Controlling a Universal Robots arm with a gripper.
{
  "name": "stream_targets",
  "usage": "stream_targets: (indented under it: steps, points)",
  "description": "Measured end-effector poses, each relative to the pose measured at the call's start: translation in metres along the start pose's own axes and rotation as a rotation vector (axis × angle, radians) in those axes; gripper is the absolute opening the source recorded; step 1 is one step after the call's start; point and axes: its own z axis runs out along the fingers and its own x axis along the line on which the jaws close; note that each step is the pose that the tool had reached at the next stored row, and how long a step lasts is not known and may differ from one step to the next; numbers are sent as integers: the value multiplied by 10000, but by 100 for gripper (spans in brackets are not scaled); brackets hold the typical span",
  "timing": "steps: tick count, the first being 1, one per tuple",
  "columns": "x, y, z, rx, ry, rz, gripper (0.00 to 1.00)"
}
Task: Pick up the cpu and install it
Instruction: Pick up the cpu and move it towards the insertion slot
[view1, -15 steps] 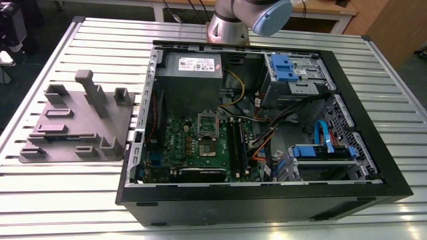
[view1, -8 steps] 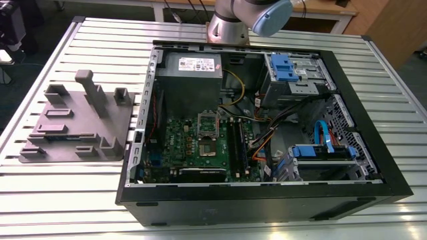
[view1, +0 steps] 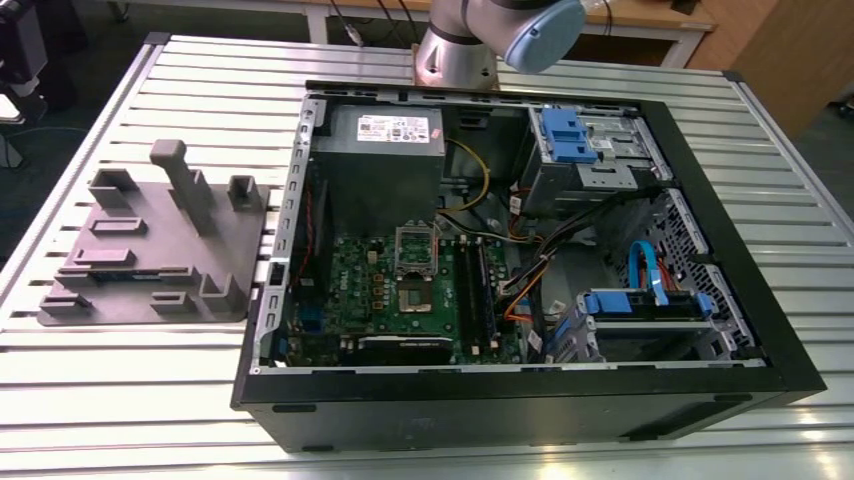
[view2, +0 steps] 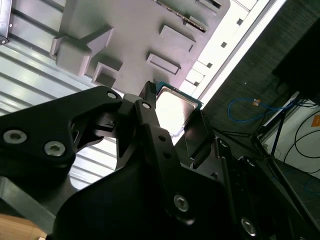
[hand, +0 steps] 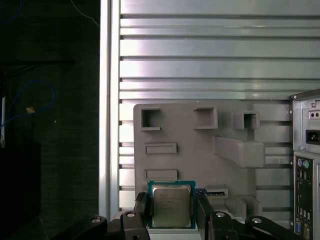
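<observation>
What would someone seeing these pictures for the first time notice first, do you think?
Most striking is the cpu, clamped in the gripper in both wrist views, the grey parts tray behind it. An open computer case lies on the slatted metal table, the tray beside it on the exterior view's left.

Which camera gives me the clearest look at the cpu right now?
The first wrist view: the cpu faces the camera squarely, clamped in the gripper. The second wrist view shows it obliquely, partly hidden behind the gripper.
</observation>
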Motion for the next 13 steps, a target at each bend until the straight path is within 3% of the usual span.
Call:
stream_targets:
  steps: [13]
  points:
    - [-29,0,-1,0,1,-1,47]
